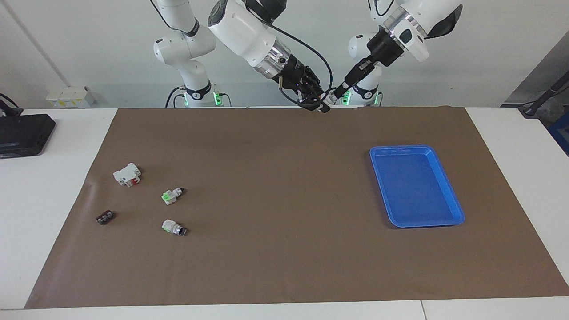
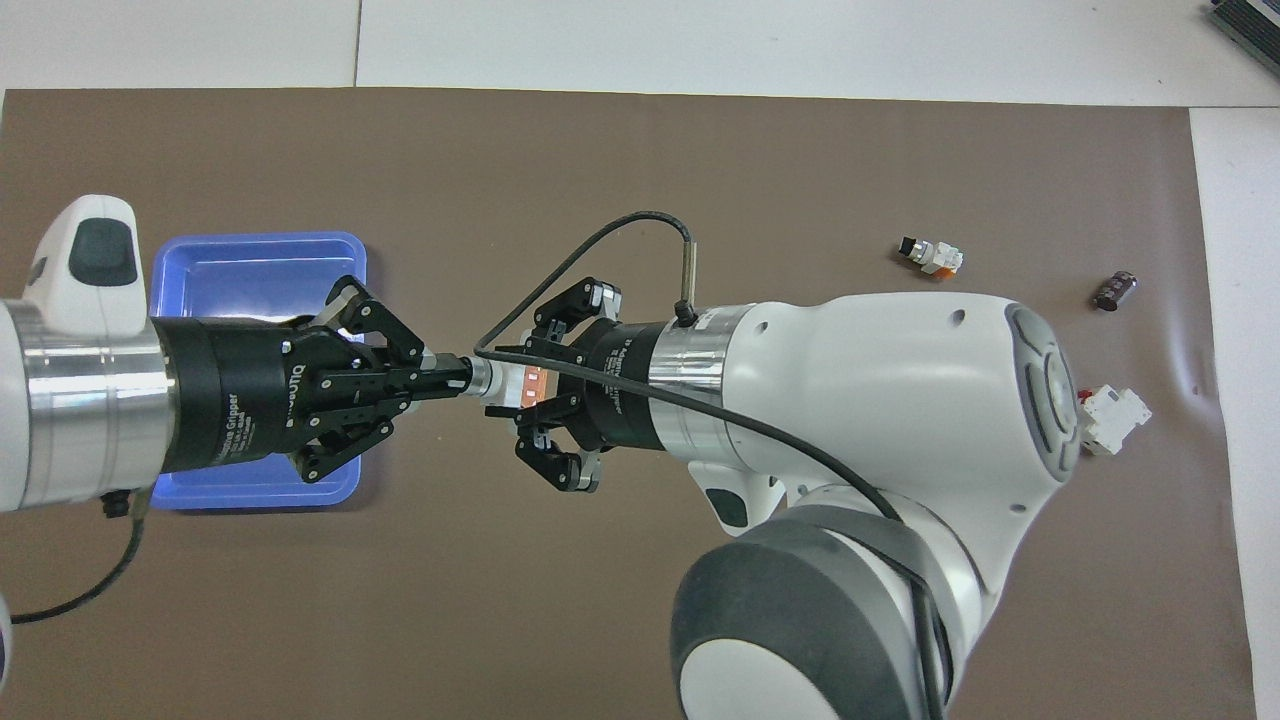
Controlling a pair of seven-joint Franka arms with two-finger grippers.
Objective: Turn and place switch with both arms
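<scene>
The switch [image 2: 508,385] hangs in the air, pinched by the left gripper [image 2: 455,378] and the right gripper [image 2: 520,388]; turning goes on, and placing in the blue tray [image 1: 449,195] remains.

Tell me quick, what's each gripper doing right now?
Left gripper: shut on the black end of the switch, up in the air.
Right gripper: shut on the switch's orange-and-white body.

switch [image 1: 327,100]: held in the air between both grippers, over the brown mat [image 1: 284,249]
left gripper [image 1: 338,91]: clamped on one end
right gripper [image 1: 319,105]: clamped on the other
</scene>
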